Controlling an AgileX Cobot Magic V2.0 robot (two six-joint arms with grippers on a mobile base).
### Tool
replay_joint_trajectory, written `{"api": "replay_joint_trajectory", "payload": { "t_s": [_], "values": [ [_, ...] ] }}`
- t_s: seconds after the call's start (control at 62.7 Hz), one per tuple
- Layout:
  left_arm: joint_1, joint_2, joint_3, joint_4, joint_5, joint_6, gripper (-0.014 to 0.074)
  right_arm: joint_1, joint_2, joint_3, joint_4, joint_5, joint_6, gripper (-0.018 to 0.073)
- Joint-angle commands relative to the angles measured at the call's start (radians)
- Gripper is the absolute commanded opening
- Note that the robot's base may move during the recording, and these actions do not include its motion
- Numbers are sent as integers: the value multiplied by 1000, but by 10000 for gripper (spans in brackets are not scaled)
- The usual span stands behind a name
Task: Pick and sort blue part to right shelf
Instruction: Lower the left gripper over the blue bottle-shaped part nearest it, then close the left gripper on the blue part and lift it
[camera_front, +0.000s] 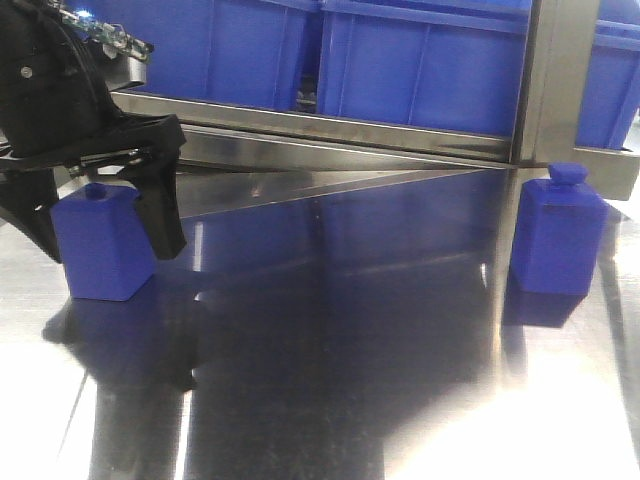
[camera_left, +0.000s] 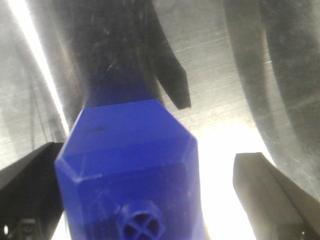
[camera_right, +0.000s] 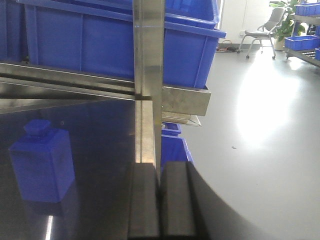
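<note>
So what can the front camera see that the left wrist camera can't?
Only the front view shows the second blue part off to the right, and the steel rack behind with its big blue bins. Only the left wrist view shows the top of the left blue part up close, with a cross shape inside its round cap. Both show that same part, the open left claw on either side of it, and the shiny steel table.
</note>
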Motion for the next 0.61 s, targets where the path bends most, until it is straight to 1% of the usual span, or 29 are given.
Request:
{"api": "replay_joint_trajectory", "payload": {
  "t_s": [0.0, 0.096, 0.335, 0.415, 0.478, 0.59],
  "values": [
    [-6, -44, -33, -15, -5, -12, 633, 1, -21, -23, -9, -98, -7, 32],
    [-6, -44, -33, -15, -1, -12, 578, 1, -21, -23, -9, -98, -7, 32],
    [-6, -44, -33, -15, 7, -12, 381, 1, -21, -23, -9, -99, -7, 32],
    [-6, -44, -33, -15, 7, -12, 333, 1, -21, -23, -9, -99, -7, 32],
    [-6, -44, -33, -15, 12, -12, 311, 1, -21, -23, -9, -99, -7, 32],
    [-6, -44, -33, -15, 23, -12, 299, 1, -21, -23, -9, -99, -7, 32]
  ]
}}
